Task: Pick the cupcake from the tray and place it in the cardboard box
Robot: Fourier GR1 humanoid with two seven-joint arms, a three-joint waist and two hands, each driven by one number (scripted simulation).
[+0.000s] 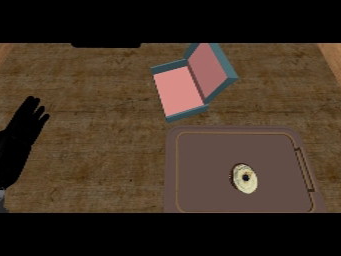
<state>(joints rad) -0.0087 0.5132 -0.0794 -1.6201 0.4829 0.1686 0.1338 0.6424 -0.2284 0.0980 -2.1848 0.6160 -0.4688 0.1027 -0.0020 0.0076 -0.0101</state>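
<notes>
A small pale cupcake (pixel 245 178) with a dark centre sits on the brown square tray (pixel 202 170), near the tray's middle. Beyond the tray's far edge lies an open box (pixel 182 92) with a pink inside and teal outer walls, its lid raised toward the right. My left hand (pixel 19 131) rests at the left edge of the head view, fingers straight and pointing away, far from both tray and box, holding nothing. My right hand does not show.
The counter top (pixel 92 100) is dark brown with lighter wooden strips at the far left and right. A dark object (pixel 105 45) lies at the far edge.
</notes>
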